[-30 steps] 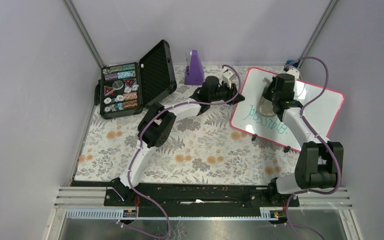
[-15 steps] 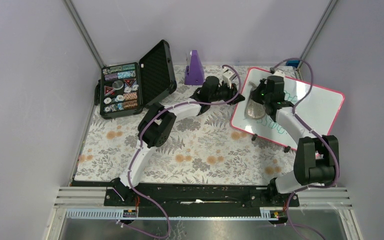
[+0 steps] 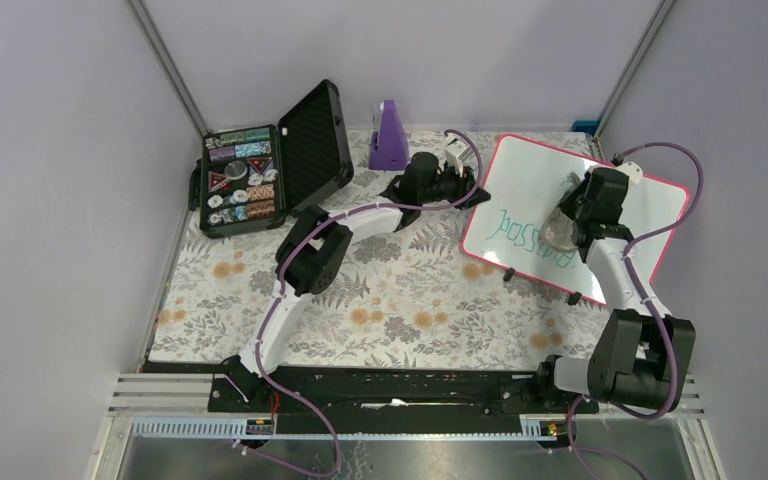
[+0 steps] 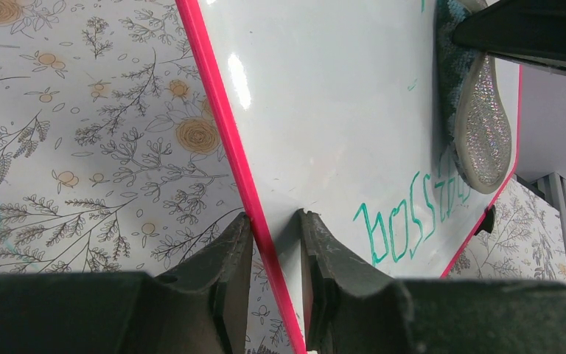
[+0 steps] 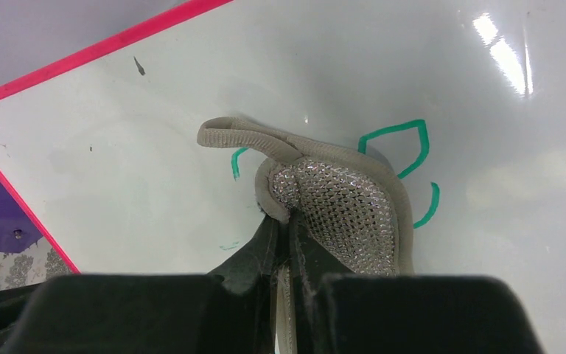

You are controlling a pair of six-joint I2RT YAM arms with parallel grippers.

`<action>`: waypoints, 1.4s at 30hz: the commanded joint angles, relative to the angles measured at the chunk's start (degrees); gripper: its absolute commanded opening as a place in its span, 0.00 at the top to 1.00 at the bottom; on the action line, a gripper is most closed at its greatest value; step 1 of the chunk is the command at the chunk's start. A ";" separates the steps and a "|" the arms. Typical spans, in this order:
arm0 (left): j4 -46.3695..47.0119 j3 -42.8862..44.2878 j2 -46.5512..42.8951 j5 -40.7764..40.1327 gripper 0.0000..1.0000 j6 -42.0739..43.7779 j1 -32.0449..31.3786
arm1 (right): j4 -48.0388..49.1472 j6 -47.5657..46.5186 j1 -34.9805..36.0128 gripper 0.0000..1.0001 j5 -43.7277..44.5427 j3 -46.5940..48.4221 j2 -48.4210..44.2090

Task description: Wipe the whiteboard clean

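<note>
The whiteboard [image 3: 630,215], glossy white with a pink-red frame, lies tilted at the table's right rear, green handwriting [image 3: 525,240] on its lower part. My left gripper [image 3: 472,190] is shut on the board's left edge, its fingers [image 4: 328,258] astride the pink frame [image 4: 225,147]. My right gripper [image 3: 568,222] is shut on a small grey sparkly sponge [image 5: 339,214], which is pressed flat on the board over green marks [image 5: 405,151]. From the left wrist the sponge [image 4: 479,125] lies just above the writing [image 4: 405,221].
An open black case [image 3: 270,170] of small items stands at the back left. A purple cone-like object [image 3: 389,137] sits at the back middle. The table has a floral cloth [image 3: 380,290]. Grey walls close in on both sides.
My right gripper has swept the sponge across the board, first to the left, then back to the right side. The left gripper has stayed on the board's edge.
</note>
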 commanded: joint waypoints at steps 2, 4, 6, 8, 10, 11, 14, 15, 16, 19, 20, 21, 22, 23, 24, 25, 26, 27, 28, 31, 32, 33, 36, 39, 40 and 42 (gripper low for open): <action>-0.76 -0.69 -1.40 -1.73 1.00 3.56 0.06 | -1.56 -2.31 1.85 1.00 3.41 -0.15 0.85; -0.78 -0.66 -1.29 -1.73 1.00 3.56 0.08 | 0.10 -2.33 5.46 1.00 3.55 0.09 1.04; -0.86 -0.57 -1.16 -1.69 1.00 3.56 0.07 | 1.57 -2.32 11.14 1.00 3.97 1.11 2.25; -0.91 -0.56 -1.14 -1.73 1.00 3.56 0.12 | 2.45 -1.87 15.34 1.00 3.49 2.68 5.04; -0.95 -0.56 -1.11 -1.69 1.00 3.63 0.06 | 3.00 -1.03 17.77 1.00 1.43 4.32 7.88; -1.00 -0.56 -1.14 -1.72 1.00 3.65 0.10 | 3.34 -0.80 18.38 1.00 0.28 4.86 9.11; -1.27 -0.56 -1.19 -1.97 1.00 3.97 0.06 | 4.22 -0.76 18.61 1.00 -1.04 4.96 10.52; -1.30 -0.57 -1.23 -2.08 1.00 4.06 0.06 | 4.26 -1.08 18.44 1.00 -0.09 4.65 10.33; -1.37 -0.56 -1.24 -2.09 1.00 4.13 0.06 | 4.27 -1.59 18.00 1.00 0.94 4.15 9.79; -1.31 -0.65 -1.31 -2.18 1.00 4.18 0.08 | 4.86 -1.92 14.61 1.00 1.56 1.57 7.14; -1.31 -0.73 -1.33 -2.17 1.00 4.18 0.06 | 5.28 -1.72 12.73 1.00 0.78 0.46 6.21; -1.31 -0.78 -1.38 -2.17 1.00 4.18 0.06 | 5.58 -1.24 10.28 1.00 0.19 -0.67 5.05; -1.31 -0.82 -1.38 -2.24 1.00 4.24 0.06 | 5.66 -0.61 7.63 1.00 -0.28 -1.79 3.93; -1.31 -0.89 -1.49 -2.24 1.00 4.30 0.07 | 5.67 0.18 4.89 1.00 -0.48 -2.90 2.89; -1.31 -0.91 -1.50 -2.34 1.00 4.35 0.08 | 5.49 0.97 2.39 1.00 -0.37 -4.02 1.88; -1.31 -1.04 -1.66 -2.36 1.00 4.43 0.07 | 4.98 1.76 0.23 1.00 0.47 -4.92 0.92; -1.22 -1.08 -1.72 -2.37 1.00 4.44 0.06 | 4.38 2.17 -1.63 1.00 1.38 -5.61 -0.03; -1.22 -1.15 -1.78 -2.40 1.00 4.54 0.06 | 3.85 2.54 -3.11 1.00 2.24 -6.20 -0.81; -1.24 -1.17 -1.81 -2.39 1.00 4.61 0.07 | 3.40 2.65 -4.44 1.00 2.70 -6.65 -1.45; -1.31 -1.18 -1.82 -2.50 1.00 4.68 0.06 | 2.22 2.13 -5.38 1.00 3.83 -6.25 -1.93; -1.23 -1.18 -1.82 -2.40 1.00 4.70 0.06 | 2.35 2.01 -5.38 1.00 2.86 -6.08 -1.84; -1.22 -1.18 -1.83 -2.37 1.00 4.64 0.06 | 2.67 1.95 -5.38 1.00 1.47 -5.93 -1.83; -1.00 -1.18 -1.81 -2.29 1.00 4.49 0.08 | 4.09 1.75 -3.81 1.00 -2.63 -5.50 -2.35; -0.79 -1.13 -1.66 -2.05 1.00 4.19 0.10 | 4.61 0.09 1.75 1.00 -2.08 -3.40 -1.72; -0.78 -1.09 -1.61 -1.99 1.00 4.10 0.11 | 4.69 -0.47 3.63 1.00 -2.80 -2.25 -0.85; -0.78 -1.00 -1.51 -1.97 1.00 4.09 0.06 | 4.71 -0.77 6.81 1.00 -3.98 0.15 1.40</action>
